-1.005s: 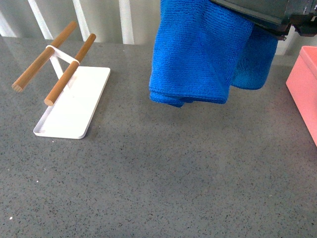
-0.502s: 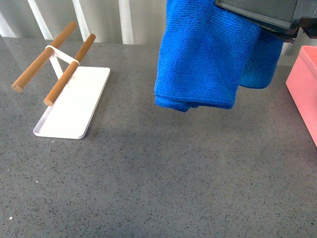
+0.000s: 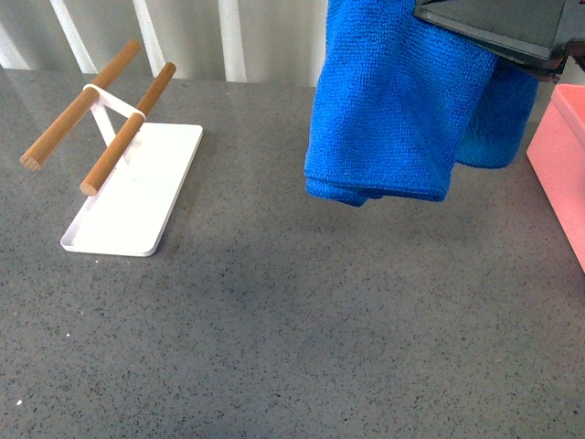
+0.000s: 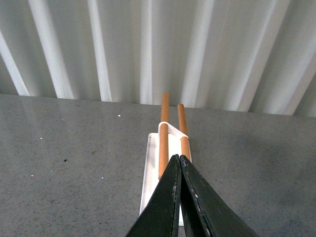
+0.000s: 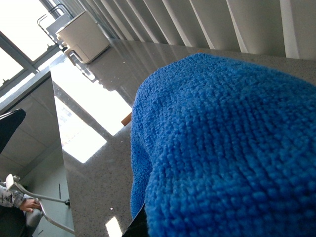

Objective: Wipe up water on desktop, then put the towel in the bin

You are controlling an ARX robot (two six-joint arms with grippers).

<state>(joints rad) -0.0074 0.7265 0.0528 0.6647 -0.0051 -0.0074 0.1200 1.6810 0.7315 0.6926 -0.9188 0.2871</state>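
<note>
The right gripper (image 3: 489, 23) clamps the towel (image 3: 384, 101), which hangs clear of the desktop (image 3: 320, 329) just short of the bin (image 3: 559, 155), so to my eye wiping looks done and only the drop remains, while only the left wrist view shows the left gripper (image 4: 178, 163), pinched shut on nothing, facing the white tray (image 4: 149, 182).

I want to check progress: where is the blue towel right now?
In the front view the towel hangs in the air at the upper right, above the desktop, just left of the pink bin and not yet over it.
</note>
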